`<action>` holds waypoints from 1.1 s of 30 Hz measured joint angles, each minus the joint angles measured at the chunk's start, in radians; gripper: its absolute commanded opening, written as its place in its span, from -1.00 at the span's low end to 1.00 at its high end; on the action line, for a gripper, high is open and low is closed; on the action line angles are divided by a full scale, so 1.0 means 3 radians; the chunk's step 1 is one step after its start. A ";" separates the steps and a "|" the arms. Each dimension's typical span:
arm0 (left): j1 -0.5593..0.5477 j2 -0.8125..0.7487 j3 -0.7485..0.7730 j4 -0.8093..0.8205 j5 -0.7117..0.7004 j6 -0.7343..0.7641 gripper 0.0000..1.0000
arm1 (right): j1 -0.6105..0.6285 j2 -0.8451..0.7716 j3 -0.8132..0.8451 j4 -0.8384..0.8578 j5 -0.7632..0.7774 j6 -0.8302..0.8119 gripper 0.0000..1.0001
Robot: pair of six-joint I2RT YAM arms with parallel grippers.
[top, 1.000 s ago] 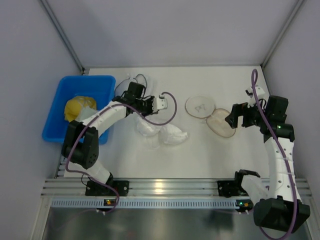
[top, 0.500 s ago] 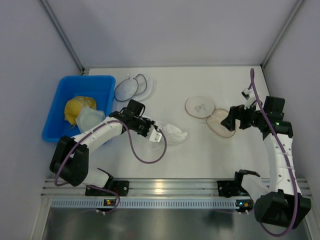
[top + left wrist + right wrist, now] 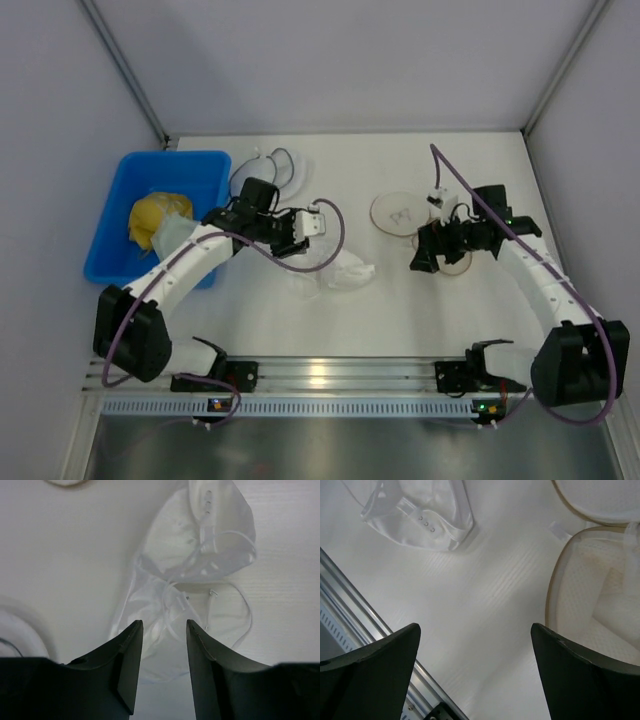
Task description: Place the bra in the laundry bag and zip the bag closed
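Left gripper (image 3: 163, 625), slightly parted: pinch the bra (image 3: 200, 545) centrally (not a strap). Right gripper (image 3: 475, 627), wide open, hovers by the laundry bag (image 3: 552, 587).

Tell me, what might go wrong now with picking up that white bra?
The left gripper hangs open over the white moulded-cup bra; it might pinch only a thin loose strap, leaving the rest dangling. The open right gripper beside the tan-rimmed round mesh laundry bag could nudge it away.
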 measured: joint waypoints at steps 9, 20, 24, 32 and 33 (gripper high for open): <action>0.0638 -0.0646 -0.0248 0.0123 -0.0167 -0.2082 -0.07 | 0.0263 0.0637 0.0003 0.0268 -0.0010 0.0207 0.75; 0.0978 -0.0202 -0.0430 0.0205 -0.0443 -0.3388 -0.15 | 0.0554 0.1180 0.0015 0.0590 -0.0025 0.0505 0.61; 0.1057 -0.0168 -0.0437 0.0224 -0.0167 -0.3417 -0.18 | 0.0656 0.1184 0.0025 0.0670 -0.0008 0.0530 0.57; -0.0066 -0.0390 -0.0121 -0.0062 -0.0135 -0.1914 -0.20 | 0.0713 0.1179 0.0029 0.0701 0.0031 0.0529 0.58; -0.0237 -0.0360 -0.0064 -0.0117 -0.0156 -0.1692 -0.19 | 0.0713 0.1171 0.0029 0.0701 0.0038 0.0529 0.59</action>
